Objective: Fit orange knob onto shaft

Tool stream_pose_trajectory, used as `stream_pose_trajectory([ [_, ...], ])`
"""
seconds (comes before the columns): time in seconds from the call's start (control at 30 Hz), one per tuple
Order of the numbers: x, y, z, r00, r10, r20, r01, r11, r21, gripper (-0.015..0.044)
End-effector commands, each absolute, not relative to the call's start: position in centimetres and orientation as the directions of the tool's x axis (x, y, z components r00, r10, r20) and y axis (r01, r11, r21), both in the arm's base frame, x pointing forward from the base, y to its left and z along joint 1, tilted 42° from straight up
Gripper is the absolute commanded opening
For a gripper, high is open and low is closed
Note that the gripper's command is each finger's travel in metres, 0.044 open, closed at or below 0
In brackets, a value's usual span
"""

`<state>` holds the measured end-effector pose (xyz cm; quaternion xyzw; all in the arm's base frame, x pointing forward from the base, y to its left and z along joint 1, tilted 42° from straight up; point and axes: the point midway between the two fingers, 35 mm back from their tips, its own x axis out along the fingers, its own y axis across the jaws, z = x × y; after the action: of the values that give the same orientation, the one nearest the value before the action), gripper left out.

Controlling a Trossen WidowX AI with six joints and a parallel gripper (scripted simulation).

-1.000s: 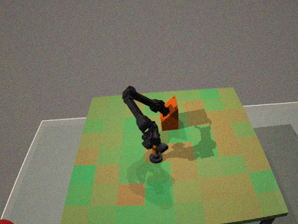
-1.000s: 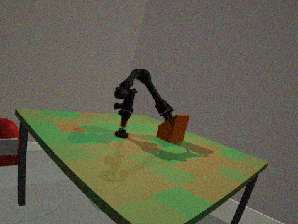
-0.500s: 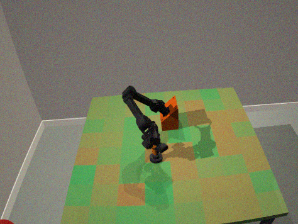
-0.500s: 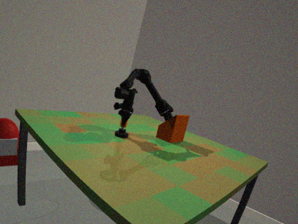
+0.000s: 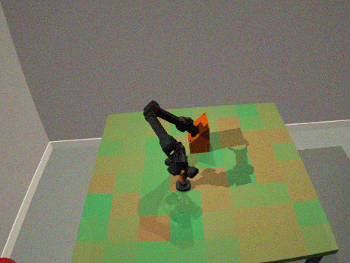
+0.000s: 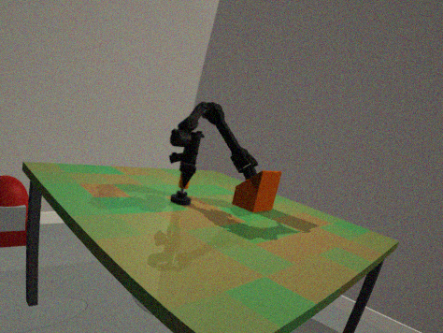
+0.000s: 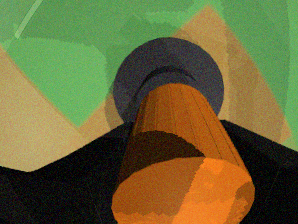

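Note:
My gripper point(image 5: 181, 176) point(image 6: 183, 181) is shut on the orange knob point(image 5: 181, 177) point(image 6: 180, 182) point(image 7: 180, 169) and holds it upright, pointing down. The knob's lower end sits right over the dark round pedestal point(image 5: 182, 185) point(image 6: 180, 199) point(image 7: 133, 72). In the wrist view the knob covers the middle of the pedestal, so the silver shaft and the knob's hole are hidden. I cannot tell whether the knob touches the pedestal or how far down it sits.
The arm's orange base block point(image 5: 199, 134) point(image 6: 258, 191) stands behind the pedestal on the green and tan checkered table point(image 5: 258, 221) point(image 6: 262, 281). A red object point(image 6: 10, 206) sits beyond the table's left edge.

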<state>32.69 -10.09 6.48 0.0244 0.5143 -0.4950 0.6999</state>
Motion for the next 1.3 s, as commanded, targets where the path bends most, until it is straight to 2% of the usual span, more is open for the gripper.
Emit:
stream_pose_trajectory([
  [0.0, 33.00, -9.97, 6.44, -0.014, -0.670, -0.742, 0.683, 0.535, -0.497, 0.0000],
  [0.7, 32.73, -10.03, 6.62, -0.014, -0.670, -0.742, 0.683, 0.535, -0.497, 0.0000],
  [0.93, 32.62, -9.99, 6.56, -0.014, -0.670, -0.742, 0.525, 0.626, -0.576, 0.0000],
  [1.27, 32.86, -9.98, 6.43, -0.014, -0.670, -0.742, 0.516, 0.631, -0.579, 0.0000],
])
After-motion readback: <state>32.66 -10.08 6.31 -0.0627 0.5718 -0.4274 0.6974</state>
